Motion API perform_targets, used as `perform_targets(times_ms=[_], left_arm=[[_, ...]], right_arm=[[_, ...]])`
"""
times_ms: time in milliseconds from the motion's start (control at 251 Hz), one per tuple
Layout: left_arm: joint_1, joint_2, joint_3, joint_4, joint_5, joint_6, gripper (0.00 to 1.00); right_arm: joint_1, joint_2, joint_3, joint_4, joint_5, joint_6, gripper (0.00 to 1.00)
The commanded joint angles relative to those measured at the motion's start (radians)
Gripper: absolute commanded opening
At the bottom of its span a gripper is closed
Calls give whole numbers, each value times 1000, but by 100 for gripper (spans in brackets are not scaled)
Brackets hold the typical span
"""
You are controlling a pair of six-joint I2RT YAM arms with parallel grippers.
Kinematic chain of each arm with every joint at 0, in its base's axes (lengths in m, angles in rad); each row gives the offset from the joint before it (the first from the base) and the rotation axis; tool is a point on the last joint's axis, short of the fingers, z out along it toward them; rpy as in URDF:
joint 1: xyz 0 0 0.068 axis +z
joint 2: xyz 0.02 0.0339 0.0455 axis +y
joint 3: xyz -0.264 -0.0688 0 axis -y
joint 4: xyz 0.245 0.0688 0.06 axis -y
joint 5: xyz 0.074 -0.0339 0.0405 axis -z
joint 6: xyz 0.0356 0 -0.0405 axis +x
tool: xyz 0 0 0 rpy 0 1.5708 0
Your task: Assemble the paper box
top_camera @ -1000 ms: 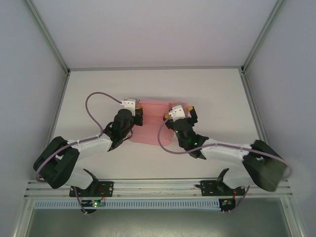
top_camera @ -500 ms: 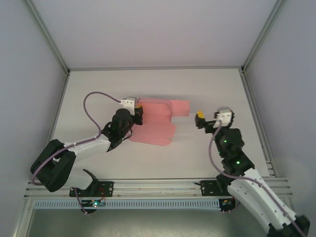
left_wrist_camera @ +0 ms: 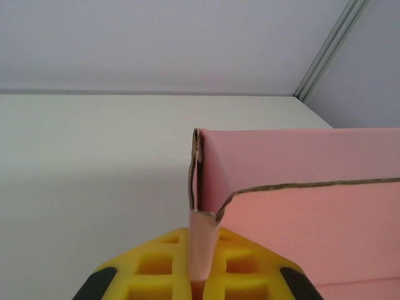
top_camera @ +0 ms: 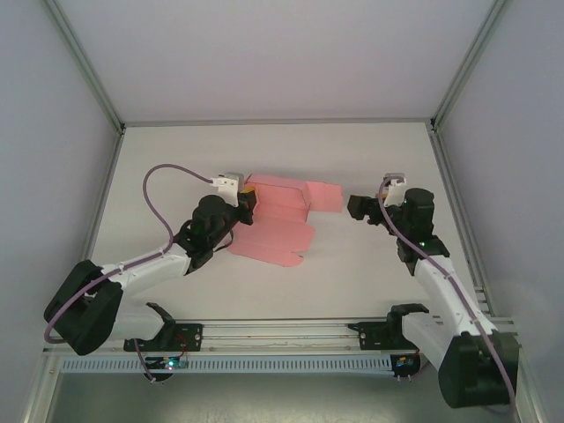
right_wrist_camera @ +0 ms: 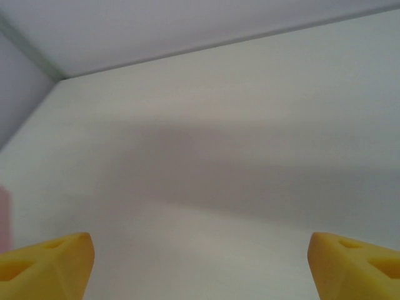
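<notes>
**Q:** How do the jaws of the left gripper (left_wrist_camera: 200, 275) stand?

**A:** Pressed together on a thin upright flap of the paper box (top_camera: 275, 225). The yellow pads (left_wrist_camera: 156, 265), moulded with square recesses, nip the flap from both sides (the card's raw brown edge shows along the cut).

**Q:** What is the box made of, and what shape is it?

**A:** It is plain pink thin card, matte and partly folded. From above it shows a raised strip along its far edge and a flat sheet with lobed flaps on its near side. It lies on the white table (top_camera: 176, 159). The left gripper sits at the box's far left corner. In the left wrist view the box runs off the right and bottom margins, so its outline is cut off there.

**Q:** And the right gripper (top_camera: 359, 206)?

**A:** It is spread wide with nothing between its fingers, and it stands close beside the box, on the box's right side. In its own wrist view the yellow fingertips (right_wrist_camera: 44, 262) appear as cropped wedges at the lower corners, with bare table under a soft shadow between them. A pink sliver at the left margin is too small to identify.

**Q:** Is anything else hard to make out?

**A:** From above, the left arm's black wrist covers the box's left edge, and the fold lines are faint. A purple cable (top_camera: 152, 189) loops to the left of the box.
</notes>
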Motion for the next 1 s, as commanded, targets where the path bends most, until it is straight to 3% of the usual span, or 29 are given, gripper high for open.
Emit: perform_targets(times_ms=[0, 303, 666, 994], left_arm=[[-8, -18, -11, 4, -33, -3, 0], [-8, 10, 11, 4, -28, 0, 0], [-8, 34, 26, -1, -29, -13, 0], [-8, 19, 21, 7, -28, -14, 0]], right_arm=[[35, 21, 40, 87, -199, 13, 88], [153, 60, 52, 127, -286, -16, 87], [293, 140, 98, 148, -244, -44, 86], [370, 227, 145, 138, -164, -122, 72]])
